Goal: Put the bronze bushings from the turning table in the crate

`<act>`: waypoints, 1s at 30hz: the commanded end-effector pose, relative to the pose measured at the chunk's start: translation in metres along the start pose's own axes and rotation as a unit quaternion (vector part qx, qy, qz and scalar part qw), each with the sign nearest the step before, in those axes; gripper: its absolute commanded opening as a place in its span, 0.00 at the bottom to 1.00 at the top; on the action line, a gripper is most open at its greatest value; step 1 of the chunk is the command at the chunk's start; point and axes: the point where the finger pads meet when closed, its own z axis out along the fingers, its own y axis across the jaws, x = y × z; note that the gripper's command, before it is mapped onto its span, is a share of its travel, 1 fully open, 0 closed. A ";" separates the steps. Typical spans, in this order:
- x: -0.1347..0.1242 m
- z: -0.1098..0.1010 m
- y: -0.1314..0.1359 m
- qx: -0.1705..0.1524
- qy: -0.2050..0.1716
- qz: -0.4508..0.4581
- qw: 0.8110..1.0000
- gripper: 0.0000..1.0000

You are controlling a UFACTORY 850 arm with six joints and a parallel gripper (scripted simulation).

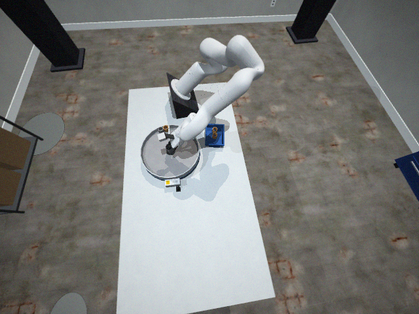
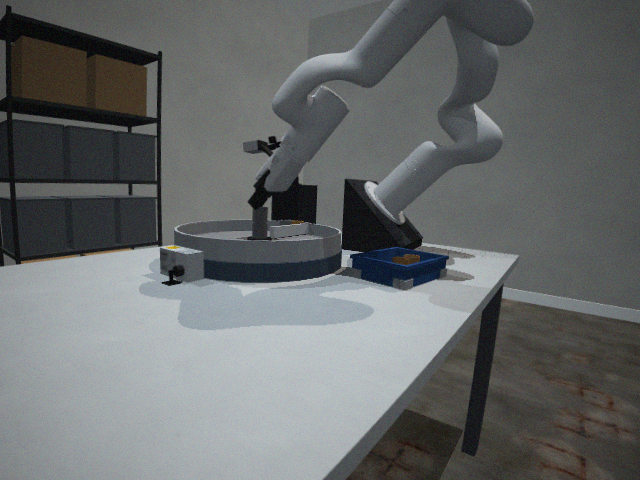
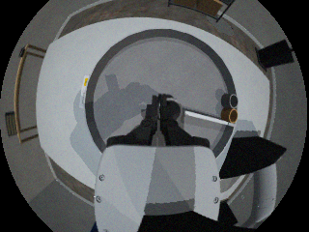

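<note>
My gripper (image 1: 170, 148) (image 2: 256, 202) (image 3: 158, 102) is over the middle of the turning table (image 1: 169, 176) (image 2: 258, 253) (image 3: 93, 123). Its fingers are pinched on the wall of a grey steel bushing (image 2: 259, 223) (image 3: 175, 111), which hangs upright with its lower end at the table's surface. A bronze bushing (image 1: 165, 127) (image 3: 232, 115) and another steel bushing (image 1: 160, 128) (image 3: 232, 101) stand side by side at the rim, at the end of a white bar (image 3: 203, 116). The blue crate (image 1: 220, 135) (image 2: 382, 271), right of the turning table, holds bronze bushings (image 1: 214, 132) (image 2: 406, 258).
A small white control box (image 1: 172, 182) (image 2: 180, 260) sits against the turning table's front edge. The black wedge mount (image 1: 182, 103) (image 2: 372, 222) of the arm stands behind the crate. A shelf rack (image 2: 77, 129) with boxes stands beyond the table's left side.
</note>
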 end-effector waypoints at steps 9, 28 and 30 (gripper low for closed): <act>0.000 0.001 -0.001 0.001 0.001 0.000 1.000 0.00; 0.000 0.001 -0.001 0.001 0.001 0.000 1.000 0.11; 0.000 0.001 -0.001 0.001 0.001 0.000 1.000 0.11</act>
